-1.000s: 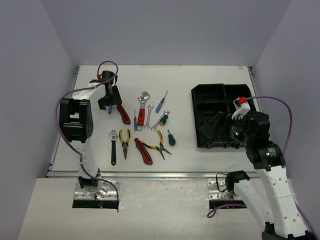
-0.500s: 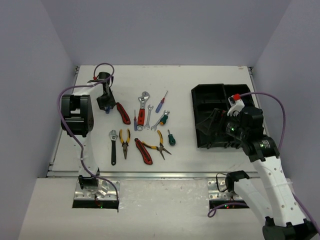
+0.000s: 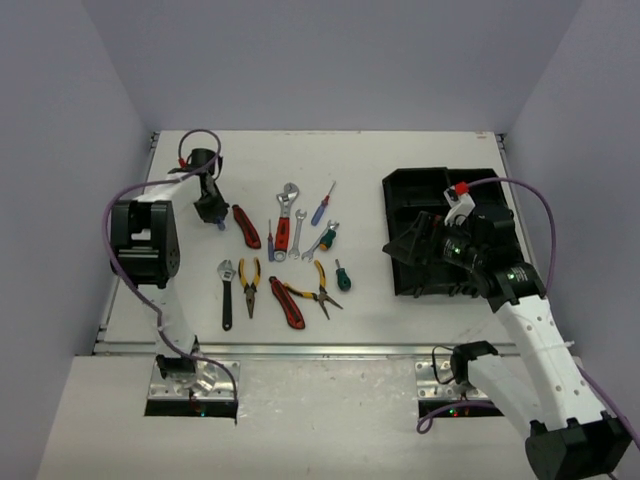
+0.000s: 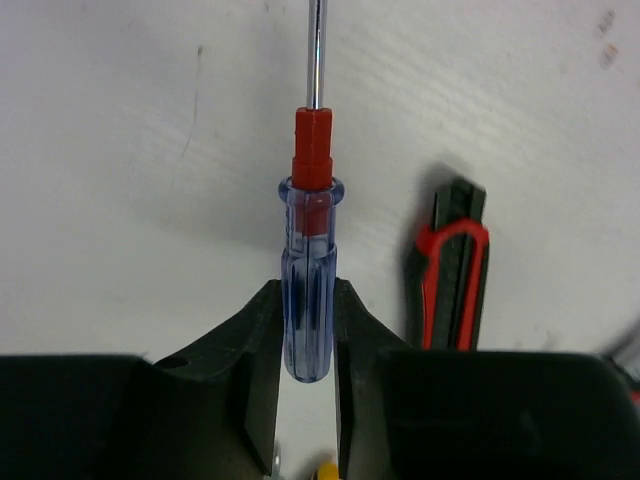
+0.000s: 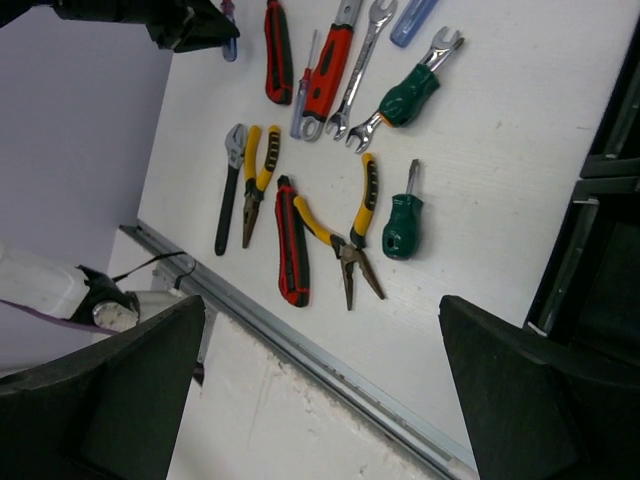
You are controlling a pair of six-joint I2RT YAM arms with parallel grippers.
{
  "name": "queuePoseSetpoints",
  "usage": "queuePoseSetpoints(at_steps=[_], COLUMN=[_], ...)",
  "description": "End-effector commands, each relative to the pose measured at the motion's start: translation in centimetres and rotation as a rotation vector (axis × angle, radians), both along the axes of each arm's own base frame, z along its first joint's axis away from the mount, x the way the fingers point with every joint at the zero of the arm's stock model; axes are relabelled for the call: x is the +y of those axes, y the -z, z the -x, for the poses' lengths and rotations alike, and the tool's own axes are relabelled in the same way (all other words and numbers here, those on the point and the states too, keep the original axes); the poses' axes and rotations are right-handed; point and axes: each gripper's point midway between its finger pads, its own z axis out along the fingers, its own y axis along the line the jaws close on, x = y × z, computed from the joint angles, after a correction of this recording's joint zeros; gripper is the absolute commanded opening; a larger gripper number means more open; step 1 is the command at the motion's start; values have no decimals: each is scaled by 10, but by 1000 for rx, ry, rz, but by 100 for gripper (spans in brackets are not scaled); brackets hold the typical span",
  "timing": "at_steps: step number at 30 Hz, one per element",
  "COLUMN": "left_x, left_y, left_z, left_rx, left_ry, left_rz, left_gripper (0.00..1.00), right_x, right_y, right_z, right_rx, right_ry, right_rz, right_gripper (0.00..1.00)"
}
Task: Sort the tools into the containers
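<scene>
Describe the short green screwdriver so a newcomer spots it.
From the black organiser tray on the right, look left to the tool cluster. The short green screwdriver lies at its near right edge, beside yellow-handled pliers. It is stubbier than the green-handled tool farther back.

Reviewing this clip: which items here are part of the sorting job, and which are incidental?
Job: blue screwdriver, gripped by left gripper; wrenches; pliers; red utility knives; green screwdrivers; black organiser tray.
Incidental: purple cables; metal rail.

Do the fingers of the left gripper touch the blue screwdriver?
Touching. The left wrist view shows both fingers against the blue screwdriver handle, no gap.
</scene>
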Motion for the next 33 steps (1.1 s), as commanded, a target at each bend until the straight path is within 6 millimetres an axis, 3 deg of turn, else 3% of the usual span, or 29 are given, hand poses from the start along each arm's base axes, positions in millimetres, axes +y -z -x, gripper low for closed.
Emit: queuePoseSetpoints(at_steps=[1,3,5,7,9,10,14,19,27,28,31,33], left_x=[-129,-196,-234,-254,-265,-272,-294,-309,-316,-317,-320,-320], left_y=[-165,-196,-215,-220,-241,-242,-237,-235,-234,-233,-233,-233], left_z=[5,45,82,118,138,144,153,156,158,157,154,152], left_rx=[-570,-715,-873,-904,-988,-985,-926,-891,-879,-870,-862,-858], left_ry=[332,599,796,900,982,1015,1094,1130,1147,1149,1144,1135], left_rz=[208,383,549,715,824,852,909,930,931,934,932,924], left_gripper=[0,0,0,0,0,0,0,0,0,0,0,0], right_x=[31,46,58,64,76,80,96,104,106,109,123,133], right_y=[-53,-79,-92,-105,-108,-116,-124,-118,-91,-89,-89,-87], right_z=[-14,-18,-24,-32,-44,-47,-57,-71,-86,-85,-78,-71], right_rx=[-106,-122,-113,-112,-104,-125,-151,-174,-142,-137,-131,-121], right_ry=[-175,-250,-290,-269,-239,-245,-268,-244,-198,-211,-285,-328], right_rz=[-167,-268,-331,-354,-350,-351,-352,-285,-167,-167,-193,-201], right_gripper=[99,99,99,99,96,90,80,63,61,57,30,28])
